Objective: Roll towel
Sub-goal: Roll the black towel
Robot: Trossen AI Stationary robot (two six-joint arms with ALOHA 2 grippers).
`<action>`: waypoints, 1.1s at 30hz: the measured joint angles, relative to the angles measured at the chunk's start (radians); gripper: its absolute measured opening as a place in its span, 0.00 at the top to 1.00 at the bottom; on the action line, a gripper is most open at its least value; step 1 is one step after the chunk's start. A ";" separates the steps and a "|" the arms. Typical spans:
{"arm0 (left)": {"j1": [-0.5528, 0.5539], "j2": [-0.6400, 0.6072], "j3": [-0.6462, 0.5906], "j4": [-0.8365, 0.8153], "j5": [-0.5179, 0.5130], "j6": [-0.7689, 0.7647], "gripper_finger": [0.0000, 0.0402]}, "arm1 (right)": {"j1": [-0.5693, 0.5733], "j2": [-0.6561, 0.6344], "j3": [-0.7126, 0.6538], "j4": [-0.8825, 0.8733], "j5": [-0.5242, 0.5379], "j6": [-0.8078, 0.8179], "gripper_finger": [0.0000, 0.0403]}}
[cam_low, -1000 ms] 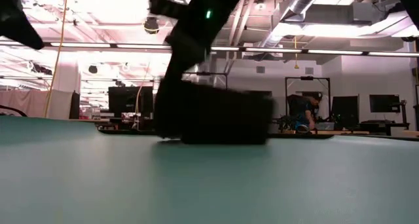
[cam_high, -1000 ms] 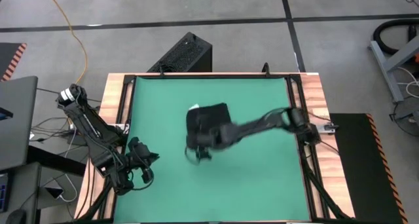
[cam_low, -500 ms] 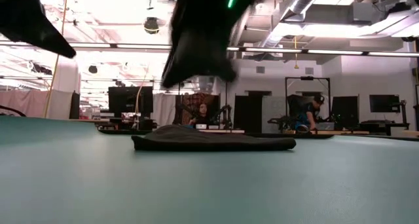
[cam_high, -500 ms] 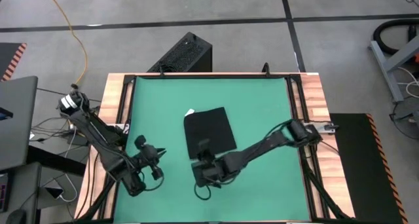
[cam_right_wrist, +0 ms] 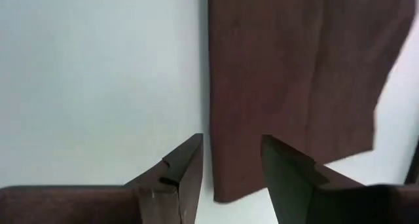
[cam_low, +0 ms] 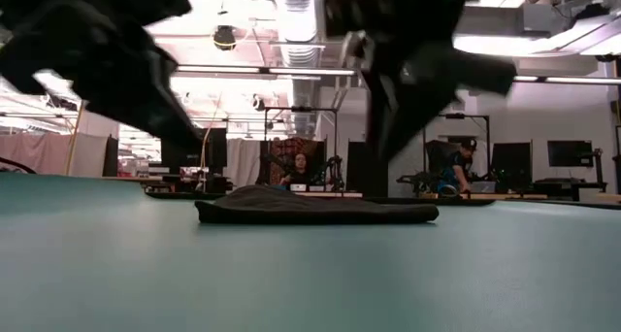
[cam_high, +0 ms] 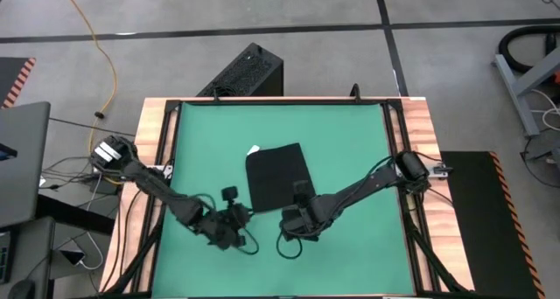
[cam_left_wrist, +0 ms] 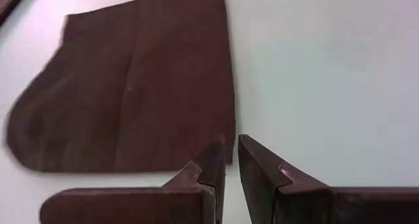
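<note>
The black towel (cam_high: 278, 175) lies flat on the green mat (cam_high: 350, 142), a small white tag (cam_high: 255, 149) at its far left corner. In the low view the towel (cam_low: 315, 211) is a low, flat heap. My right gripper (cam_right_wrist: 232, 162) hangs open just above the towel's near edge, with nothing between its fingers. My left gripper (cam_left_wrist: 232, 160) is shut and empty, hovering over the mat close to the towel's near left corner. In the high view the right gripper (cam_high: 293, 213) and the left gripper (cam_high: 238, 216) flank that near edge.
A black ribbed box (cam_high: 249, 72) stands beyond the table's far edge. Wooden table borders (cam_high: 420, 159) frame the mat. A laptop (cam_high: 17, 159) and cables lie off the left side. People sit at desks in the room behind (cam_low: 456, 167).
My right gripper has let go of the towel and drawn back toward the near edge, then a little to the right. The towel, bunched up high a second ago, has dropped and spread out flat. My left gripper has travelled right, toward the towel's near left corner.
</note>
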 joint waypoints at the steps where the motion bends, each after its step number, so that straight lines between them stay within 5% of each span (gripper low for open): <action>1: 0.019 -0.002 -0.005 0.023 0.026 0.022 0.92 | -0.009 -0.006 -0.027 0.006 -0.009 0.000 0.57; 7: 0.089 -0.045 -0.080 0.251 0.223 0.143 0.92 | -0.071 -0.071 -0.241 0.155 -0.106 -0.028 0.57; 12: 0.125 -0.022 -0.097 0.286 0.297 0.190 0.92 | -0.101 -0.140 -0.363 0.269 -0.140 -0.045 0.56; 18: 0.164 -0.007 -0.096 0.283 0.299 0.257 0.88 | -0.111 -0.189 -0.469 0.359 -0.154 -0.059 0.56; 28: 0.168 0.000 -0.082 0.158 0.365 0.244 0.63 | -0.113 -0.196 -0.541 0.464 -0.148 -0.048 0.56; 33: 0.139 0.003 -0.064 0.101 0.223 0.301 0.54 | -0.113 -0.194 -0.543 0.477 -0.148 -0.053 0.56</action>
